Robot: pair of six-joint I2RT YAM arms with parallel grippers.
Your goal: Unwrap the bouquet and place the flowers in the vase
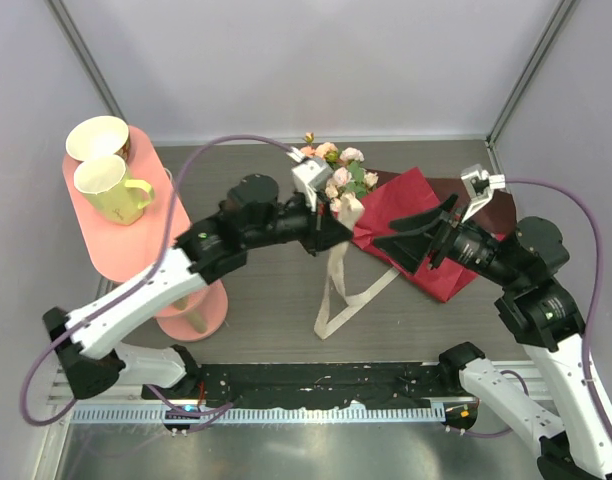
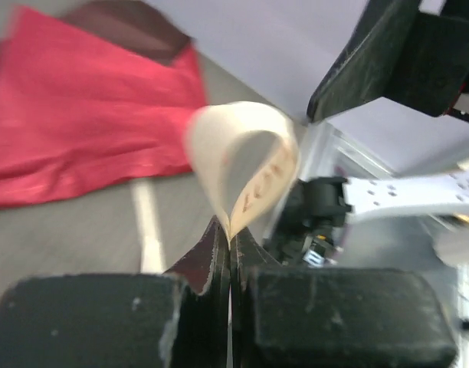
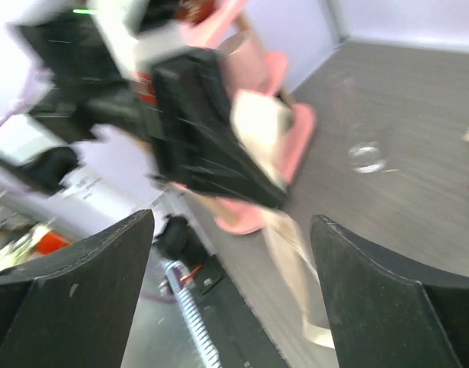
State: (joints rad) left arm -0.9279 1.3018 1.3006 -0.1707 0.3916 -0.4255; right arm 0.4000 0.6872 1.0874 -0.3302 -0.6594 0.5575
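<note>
The bouquet's wrap lies undone. The pale pink flowers (image 1: 341,170) rest at the back of the table, at the left edge of the spread dark red paper (image 1: 411,215) (image 2: 89,115). My left gripper (image 1: 336,228) (image 2: 231,234) is shut on a loop of the cream ribbon (image 1: 348,210) (image 2: 250,165), whose tails hang down to the table (image 1: 336,300). My right gripper (image 1: 411,232) (image 3: 233,230) is open over the red paper, facing the left one, with nothing between its fingers. A faint, blurred clear glass vase (image 3: 366,153) stands on the table behind; the top view does not show it.
A pink stand (image 1: 136,240) on the left carries a yellow-green mug (image 1: 111,190) and a cream cup (image 1: 96,138). A dark brown sheet (image 1: 496,205) lies beyond the red paper at the right wall. Walls close the back and sides.
</note>
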